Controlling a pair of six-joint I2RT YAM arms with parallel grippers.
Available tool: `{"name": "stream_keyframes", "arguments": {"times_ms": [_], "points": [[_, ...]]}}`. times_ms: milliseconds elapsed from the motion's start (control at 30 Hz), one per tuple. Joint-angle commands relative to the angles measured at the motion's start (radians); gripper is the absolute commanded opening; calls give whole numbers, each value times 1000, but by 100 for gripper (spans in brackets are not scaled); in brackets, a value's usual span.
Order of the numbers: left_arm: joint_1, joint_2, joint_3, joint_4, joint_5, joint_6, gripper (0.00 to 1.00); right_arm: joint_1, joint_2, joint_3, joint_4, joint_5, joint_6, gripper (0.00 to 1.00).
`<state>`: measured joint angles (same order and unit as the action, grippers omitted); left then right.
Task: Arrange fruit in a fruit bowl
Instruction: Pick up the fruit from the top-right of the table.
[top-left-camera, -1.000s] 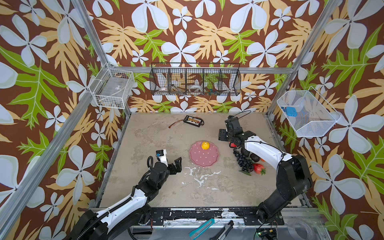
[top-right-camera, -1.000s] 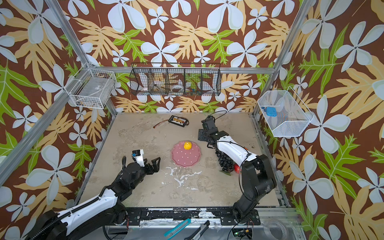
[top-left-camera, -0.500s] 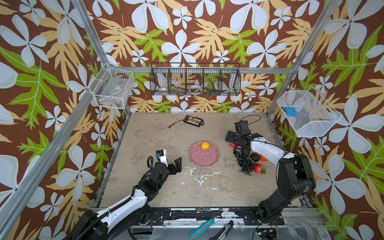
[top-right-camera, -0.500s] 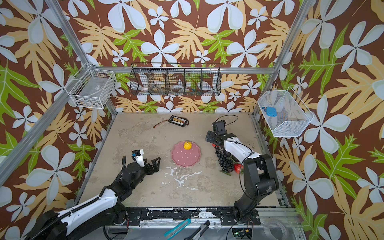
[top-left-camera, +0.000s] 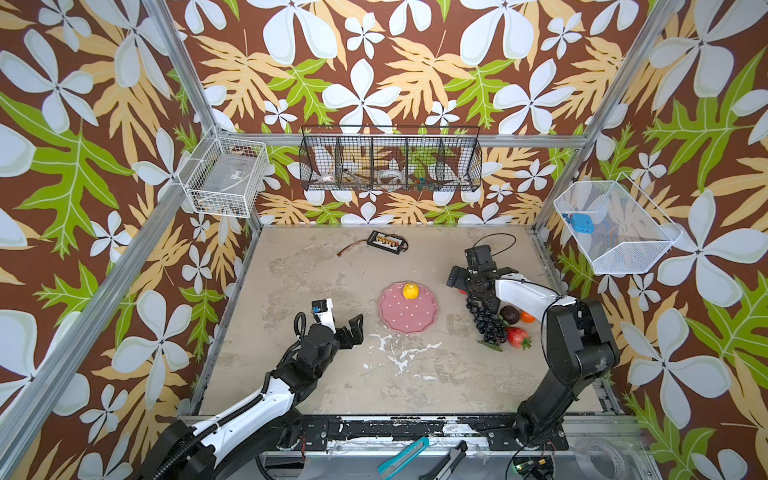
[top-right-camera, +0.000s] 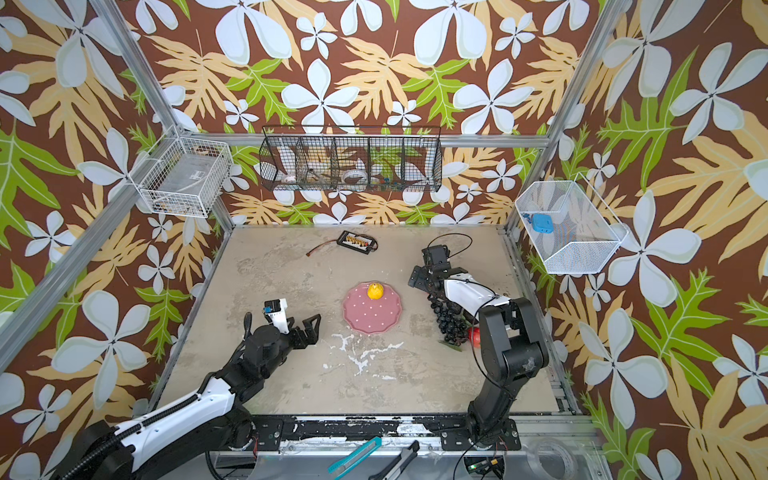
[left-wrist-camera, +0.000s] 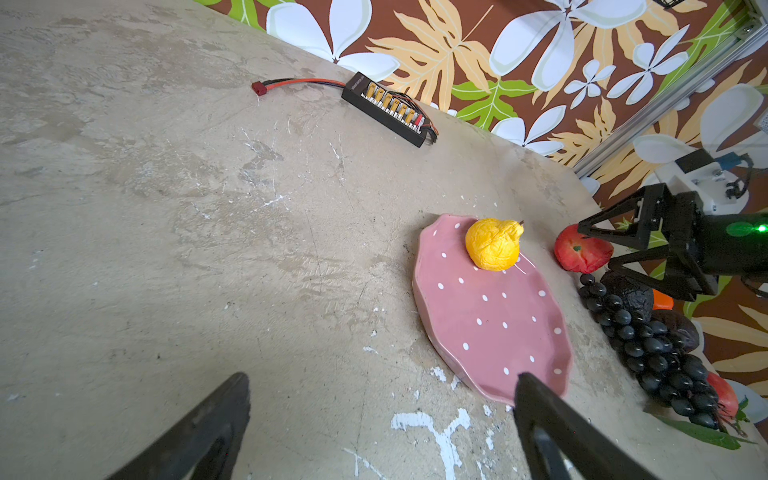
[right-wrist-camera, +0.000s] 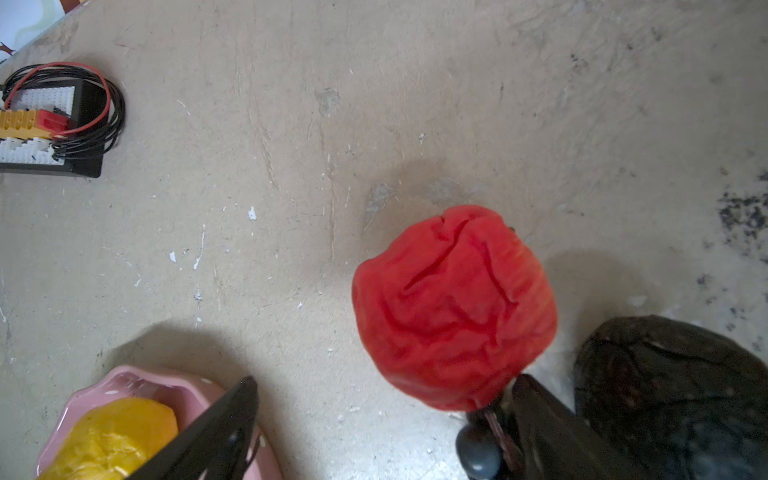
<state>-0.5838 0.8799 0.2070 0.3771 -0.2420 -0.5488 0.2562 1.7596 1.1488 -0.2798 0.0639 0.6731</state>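
With jaws spread, the right tool (right-wrist-camera: 384, 380) is poised at the red apple (right-wrist-camera: 453, 307) near the pink polka-dot dish (left-wrist-camera: 490, 332). The apple could be pushed away, or the adjoining grape bunch (left-wrist-camera: 648, 345) snagged. The left tool (left-wrist-camera: 382, 378) is likewise spread, empty.

The left arm (top-left-camera: 266, 399) is stretching low and forward from the near left, and the left gripper (left-wrist-camera: 384, 379) is hovering with its jaws spread wide, gripping nothing. The right arm (top-left-camera: 525, 296) is bending sharply at the elbow, its white forearm reaching toward the far left. The right gripper (top-left-camera: 464, 286) is pointing downward, jaws gaping wide.
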Motion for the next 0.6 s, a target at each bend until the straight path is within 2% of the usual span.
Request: {"name": "stream_keyframes", "arguments": {"times_ms": [0,133,567], "points": [[-1,-1,0,13,-5,1,100,2,21,22,-1,24,-5,94],[-1,-1,0,11,-6,3,100,0,57,53,11,20,-33,89],[-1,-11,0,8,-6,4,100,-2,201,201,-32,83,-78,88]]}}
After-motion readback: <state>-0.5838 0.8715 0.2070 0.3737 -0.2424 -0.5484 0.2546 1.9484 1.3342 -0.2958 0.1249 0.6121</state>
